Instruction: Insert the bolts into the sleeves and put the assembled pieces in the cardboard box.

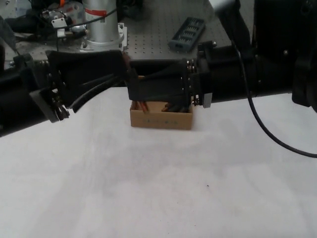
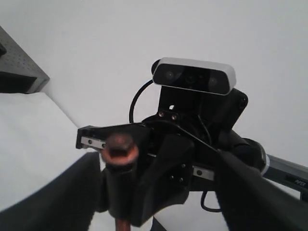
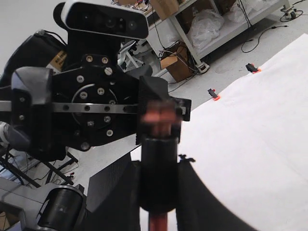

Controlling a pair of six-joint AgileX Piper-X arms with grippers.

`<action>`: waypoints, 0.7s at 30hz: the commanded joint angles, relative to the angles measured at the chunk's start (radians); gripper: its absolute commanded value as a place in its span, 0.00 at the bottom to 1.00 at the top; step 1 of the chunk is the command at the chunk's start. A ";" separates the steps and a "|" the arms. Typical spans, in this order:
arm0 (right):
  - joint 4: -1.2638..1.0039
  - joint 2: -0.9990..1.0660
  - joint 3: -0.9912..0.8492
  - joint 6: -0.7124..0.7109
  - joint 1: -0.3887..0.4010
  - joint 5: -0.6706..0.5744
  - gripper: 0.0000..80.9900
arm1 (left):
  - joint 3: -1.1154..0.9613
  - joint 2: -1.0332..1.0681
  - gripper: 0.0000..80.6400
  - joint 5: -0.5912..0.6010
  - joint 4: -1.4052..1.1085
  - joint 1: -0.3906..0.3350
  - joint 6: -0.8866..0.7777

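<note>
tan cardboard box [image 1: 161,120], copper bolt [image 2: 119,149], blk sleeve [image 3: 159,178], white cloth [image 1: 158,188], grey dotted plate [image 1: 153,34], blk arms [image 1: 233,74]

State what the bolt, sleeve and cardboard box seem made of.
The bolt looks like copper-toned metal, perhaps plated: dull sheen on its hex head. The sleeve is matte black, plastic or rubber, unclear. The cardboard box is brown paperboard, matte.

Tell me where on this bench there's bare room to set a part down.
The white cloth in front of the cardboard box is bare. Crowded: over the box, where the left gripper and right gripper meet, and the grey plate behind.
</note>
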 commanded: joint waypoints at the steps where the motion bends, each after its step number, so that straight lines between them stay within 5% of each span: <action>1: -0.022 -0.009 -0.012 -0.002 -0.004 -0.012 0.04 | -0.003 -0.012 0.63 0.022 -0.029 -0.001 -0.045; 8: -0.022 -0.009 -0.012 -0.002 -0.004 -0.013 0.04 | -0.003 -0.012 0.61 -0.006 -0.034 0.014 -0.028; 14: -0.022 -0.001 -0.015 -0.004 -0.031 0.112 0.04 | -0.003 -0.023 0.59 0.058 -0.032 0.089 -0.027; 21: 0.055 0.123 -0.121 0.003 -0.087 0.104 0.04 | -0.003 -0.131 0.31 0.150 0.087 0.180 0.039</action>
